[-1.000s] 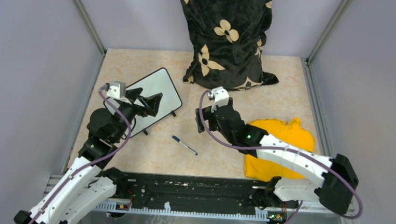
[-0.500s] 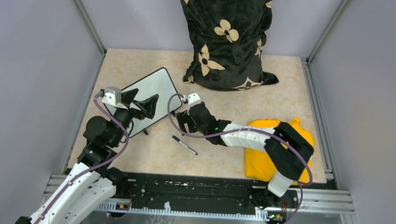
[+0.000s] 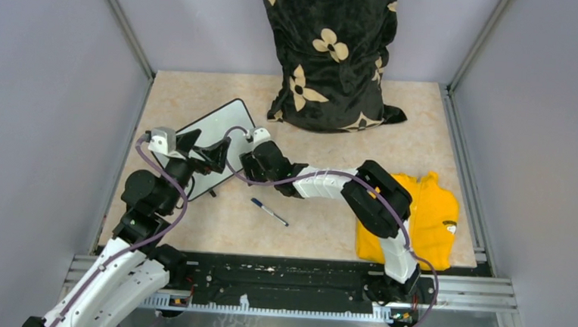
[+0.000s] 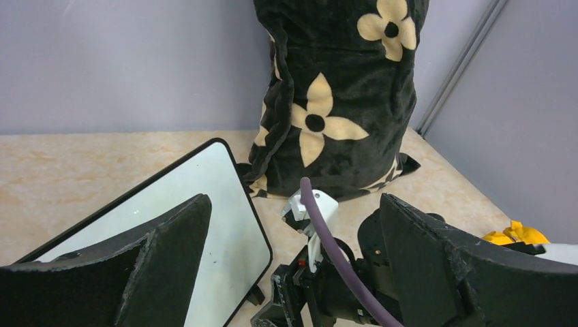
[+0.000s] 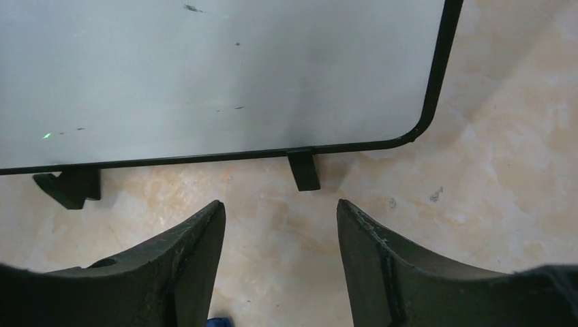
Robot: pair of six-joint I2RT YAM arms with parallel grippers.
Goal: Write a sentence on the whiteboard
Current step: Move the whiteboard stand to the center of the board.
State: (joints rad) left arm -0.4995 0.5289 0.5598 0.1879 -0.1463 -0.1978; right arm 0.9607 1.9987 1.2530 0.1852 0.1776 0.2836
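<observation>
A: Seeing small black-rimmed white whiteboard (image 3: 232, 122) at far left of beige marbled bench (image 3: 328, 211), blank. Reading left claw (image 4: 294, 204) as wide open over its near part, holding nothing.
B: Reading right claw (image 5: 278, 204) as part-spread, empty, just near of board's black foot (image 5: 303, 170). Could clip foot or rim and skid the board.
A: Unlikely to foul left claw, held well higher up. Worth noting slim blue-capped white marker pen (image 3: 269, 211) lying unheld on bench, nearer than board.
</observation>
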